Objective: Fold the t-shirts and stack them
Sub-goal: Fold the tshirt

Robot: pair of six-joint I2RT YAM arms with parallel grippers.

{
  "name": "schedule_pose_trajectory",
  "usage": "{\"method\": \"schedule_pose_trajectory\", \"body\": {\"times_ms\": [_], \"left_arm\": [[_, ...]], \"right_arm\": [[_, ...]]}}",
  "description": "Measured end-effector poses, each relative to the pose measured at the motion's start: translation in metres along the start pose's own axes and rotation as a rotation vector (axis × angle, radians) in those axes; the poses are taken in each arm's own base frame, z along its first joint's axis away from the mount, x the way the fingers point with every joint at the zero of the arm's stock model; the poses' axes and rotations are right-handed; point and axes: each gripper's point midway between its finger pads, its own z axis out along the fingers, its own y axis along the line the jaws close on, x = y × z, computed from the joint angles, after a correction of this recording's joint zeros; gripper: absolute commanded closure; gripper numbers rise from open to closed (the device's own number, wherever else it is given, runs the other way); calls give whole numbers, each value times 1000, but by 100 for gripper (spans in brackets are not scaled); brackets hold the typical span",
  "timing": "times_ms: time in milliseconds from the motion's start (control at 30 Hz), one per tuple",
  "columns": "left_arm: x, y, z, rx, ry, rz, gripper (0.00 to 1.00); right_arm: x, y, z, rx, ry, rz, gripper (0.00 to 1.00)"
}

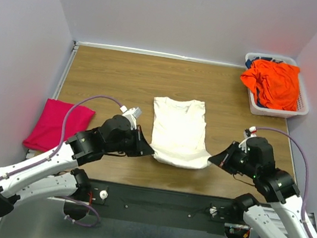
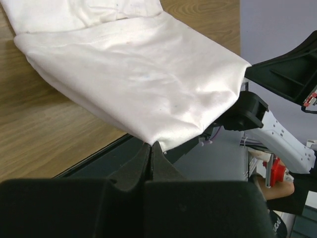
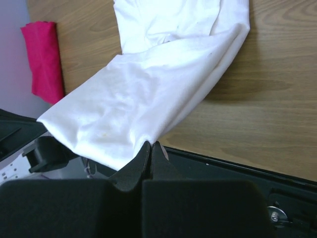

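Cloth of the cream-white t-shirt (image 1: 178, 128) is limp and light; our left tool (image 1: 151, 152) and right tool (image 1: 210, 161) pinch its hem corners

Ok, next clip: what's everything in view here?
cream-white t-shirt: one, cream-white, table centre, near hem lifted
magenta-pink t-shirt: one, magenta, folded at the table's left edge
orange t-shirt: one, bright orange, heaped in the basket
basket: one, white lattice, far right corner
table: one, brown wood
left gripper: one, black, shut on the cream-white t-shirt's near left corner
right gripper: one, black, shut on its near right corner
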Motion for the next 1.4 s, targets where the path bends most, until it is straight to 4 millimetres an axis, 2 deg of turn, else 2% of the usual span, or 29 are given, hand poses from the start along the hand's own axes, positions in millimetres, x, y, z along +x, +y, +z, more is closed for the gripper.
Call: {"method": "schedule_pose_trajectory", "body": {"times_ms": [167,300,500,667,833,867,967,1000,1033,1067,1133,1167,1200,1267,1333,1400], "left_arm": [[-15,0,8,-31,-15,8,100],[-37,5,20,-51,-37,2,100],[-59,14,34,-74,-31,14,100],[-96,25,48,-105,-50,17,100],[-159,41,73,-133,-74,18,100],[-183,44,85,-135,-84,18,100],[-244,56,127,-127,-107,52,93],[-266,65,146,-123,-115,64,90],[-278,71,159,-119,-125,71,90],[-289,85,177,-117,-115,67,85],[-297,112,204,-129,-94,50,77],[-295,125,214,-141,-79,35,74],[-292,139,221,-156,-63,20,70],[-284,156,228,-178,-36,-7,66],[-285,161,227,-182,-39,-22,59],[-291,156,222,-171,-61,-15,57]], "right_arm": [[-14,-4,8,81,-13,-12,99],[-31,-2,17,142,-34,-26,99],[-51,1,41,199,-47,-53,100],[-78,12,65,237,-69,-88,99],[-139,39,110,269,-108,-127,100],[-163,44,130,270,-129,-123,100],[-212,36,176,297,-159,-115,100],[-232,30,200,301,-172,-112,98],[-243,26,212,308,-176,-111,95],[-255,17,234,308,-179,-112,85],[-262,-7,264,334,-145,-102,68],[-266,-14,275,337,-137,-103,51],[-270,-24,288,339,-127,-95,46],[-272,-39,299,350,-108,-102,38],[-274,-49,301,359,-100,-99,36],[-279,-52,299,362,-109,-101,36]]}}
